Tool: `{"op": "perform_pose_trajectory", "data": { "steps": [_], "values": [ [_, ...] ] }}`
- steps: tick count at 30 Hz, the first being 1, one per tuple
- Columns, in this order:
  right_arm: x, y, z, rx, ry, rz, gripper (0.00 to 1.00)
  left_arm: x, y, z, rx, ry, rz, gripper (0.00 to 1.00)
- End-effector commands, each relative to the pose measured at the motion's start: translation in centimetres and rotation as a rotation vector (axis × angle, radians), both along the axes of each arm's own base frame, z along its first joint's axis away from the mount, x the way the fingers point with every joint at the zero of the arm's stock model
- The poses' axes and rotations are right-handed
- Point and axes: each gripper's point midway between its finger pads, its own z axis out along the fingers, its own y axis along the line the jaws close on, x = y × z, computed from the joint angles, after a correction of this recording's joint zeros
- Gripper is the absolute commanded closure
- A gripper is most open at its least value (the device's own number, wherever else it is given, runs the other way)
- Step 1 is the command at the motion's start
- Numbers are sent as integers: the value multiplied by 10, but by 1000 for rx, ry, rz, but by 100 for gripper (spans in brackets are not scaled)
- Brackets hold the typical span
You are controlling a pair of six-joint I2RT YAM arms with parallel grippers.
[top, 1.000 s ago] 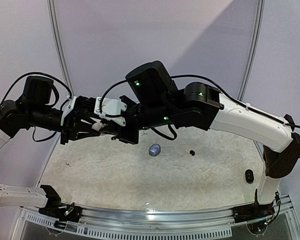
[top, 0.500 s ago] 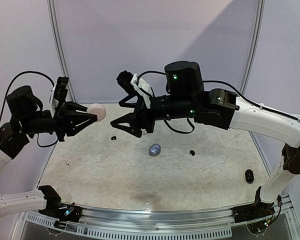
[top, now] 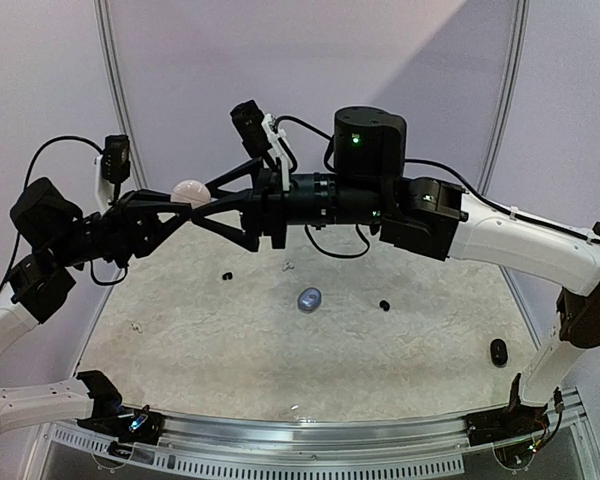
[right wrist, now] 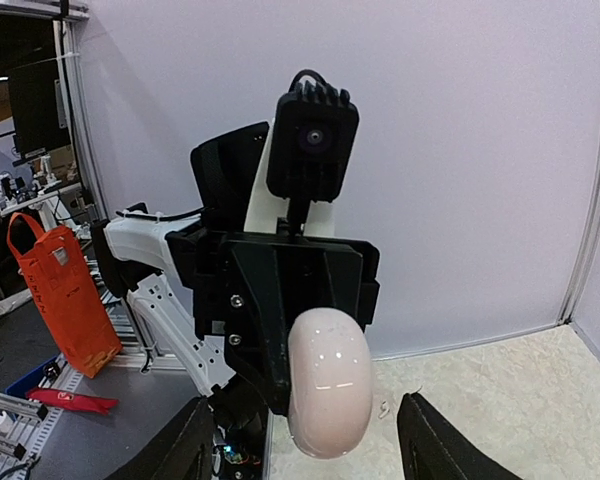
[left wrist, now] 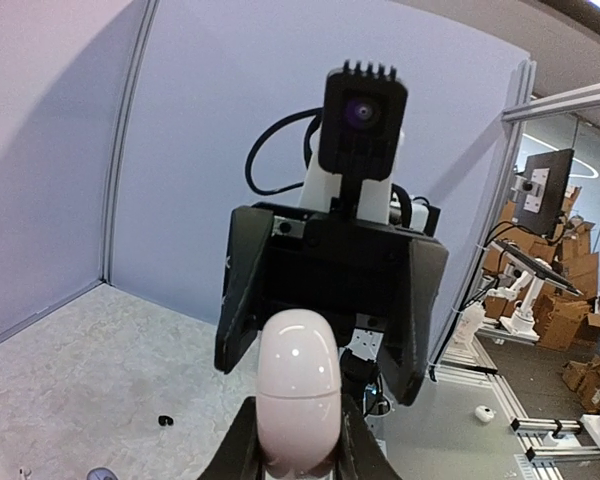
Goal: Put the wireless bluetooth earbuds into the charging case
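Left gripper is clamped on the lower end of a white, egg-shaped charging case and holds it in mid-air with its rounded top free. Right gripper faces the case head-on with its jaws spread wide. The left wrist view shows one finger on each side of the case and neither touching it. The case looks closed, and a seam but no lid gap can be made out.

No earbud is at the case. Well below it, on the table, a tiny black bud lies almost under the case. A second black bud lies further from the case, toward the right arm's side. Between them sits a silvery-grey pebble, and I cannot tell whether it is a bud or a small case.

The step in hand seems to be opening the case, before any bud is picked up. The next move likely calls for the right fingers to close squarely on the upper half only. The left grip would need to keep the base firm through a hinge-wise pull. The glossy, rounded shell may slip if the pinch lands off-centre.
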Motion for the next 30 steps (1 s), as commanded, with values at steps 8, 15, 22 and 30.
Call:
{"op": "perform_pose_trajectory", "data": {
  "steps": [8, 15, 22, 30],
  "values": [
    [11, 6, 4, 21, 106, 7, 71, -2, 2, 4, -24, -21, -9, 100],
    [11, 13, -4, -21, 114, 25, 72, -1, 2, 5, -28, -26, -2, 100],
    [7, 15, -6, -30, 110, 53, 98, 0, 2, 4, -27, -27, 3, 100],
    [10, -3, -17, -133, 49, -5, 100, -7, 3, -51, 281, -186, 7, 28]
  ]
}}
